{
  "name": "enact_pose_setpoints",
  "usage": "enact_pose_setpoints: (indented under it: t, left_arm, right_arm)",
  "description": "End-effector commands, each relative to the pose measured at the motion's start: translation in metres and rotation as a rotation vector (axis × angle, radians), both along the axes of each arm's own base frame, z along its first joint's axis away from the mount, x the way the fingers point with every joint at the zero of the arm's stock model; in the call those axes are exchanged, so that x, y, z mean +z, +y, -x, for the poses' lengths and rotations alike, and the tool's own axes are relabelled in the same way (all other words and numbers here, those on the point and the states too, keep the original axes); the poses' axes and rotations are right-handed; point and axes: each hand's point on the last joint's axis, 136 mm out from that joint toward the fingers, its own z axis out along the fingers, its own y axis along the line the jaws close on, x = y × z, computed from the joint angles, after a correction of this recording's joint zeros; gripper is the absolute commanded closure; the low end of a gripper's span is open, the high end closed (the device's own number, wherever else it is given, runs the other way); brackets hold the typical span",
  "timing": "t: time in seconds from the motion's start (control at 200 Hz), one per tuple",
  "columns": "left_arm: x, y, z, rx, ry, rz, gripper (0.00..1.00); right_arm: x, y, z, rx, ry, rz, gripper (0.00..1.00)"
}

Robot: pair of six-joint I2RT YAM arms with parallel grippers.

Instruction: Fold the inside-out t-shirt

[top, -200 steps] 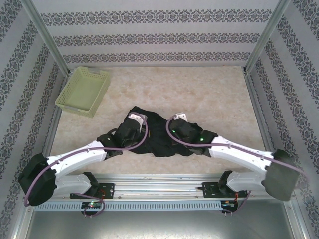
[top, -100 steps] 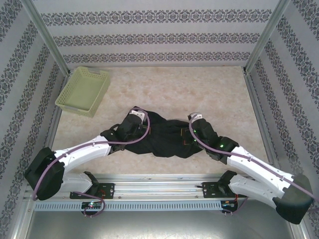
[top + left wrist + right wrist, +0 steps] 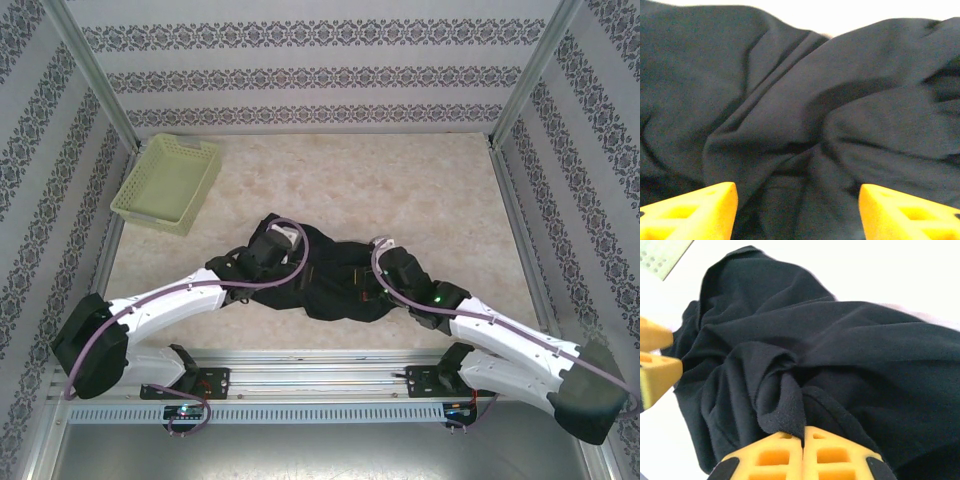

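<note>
- Right pincer clamps a fold of the shirt; left pincer gapes just above it.
- Step: flattening the bunched shirt.
- Next, likely: left pincer closes on an edge, then both pull apart.

You have the black t-shirt bunched on the tabletop. Left gripper sits at its left end, right gripper toward its right. Yellow-green basket lies well apart, far-left corner.

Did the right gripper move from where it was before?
Yes. In the top view the right gripper, shut on the t-shirt, has shifted rightward, farther from the basket in the far-left corner.
</note>
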Motion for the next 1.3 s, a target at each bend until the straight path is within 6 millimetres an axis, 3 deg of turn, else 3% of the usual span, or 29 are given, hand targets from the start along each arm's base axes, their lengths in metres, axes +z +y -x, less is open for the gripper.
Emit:
enact_pose_setpoints:
  t: [0.0,0.31,0.505,0.61,0.789,0.939,1.064,1.294]
  left_arm:
    - [0.026,-0.02,0.005,-0.082,-0.027,0.024,0.28]
    - [0.002,-0.08,-0.012,-0.118,0.106,0.172,0.31]
    - [-0.007,-0.101,-0.011,-0.154,0.164,0.206,0.35]
    - [-0.018,-0.096,-0.013,-0.126,0.171,0.17,0.44]
    - [-0.029,-0.082,-0.018,-0.08,0.159,0.093,0.72]
    - [-0.026,-0.075,-0.021,-0.055,0.141,0.077,0.91]
    - [-0.021,-0.067,-0.024,-0.026,0.107,0.08,1.0]
    - [0.011,-0.046,-0.022,0.026,-0.016,0.153,1.0]
  right_arm:
    - [0.015,0.011,-0.006,0.021,-0.075,-0.019,1.0]
    - [0.023,0.014,0.001,0.041,-0.099,-0.052,1.0]
    - [0.02,0.013,0.001,0.037,-0.096,-0.05,1.0]
    - [0.013,0.01,-0.001,0.021,-0.092,-0.028,1.0]
    - [0.009,0.003,-0.004,-0.009,-0.098,0.011,1.0]
    - [0.01,0.0,-0.005,-0.017,-0.1,0.033,1.0]
    - [0.006,-0.004,-0.005,-0.03,-0.1,0.052,1.0]
    - [-0.01,-0.023,-0.009,-0.093,-0.08,0.177,1.0]
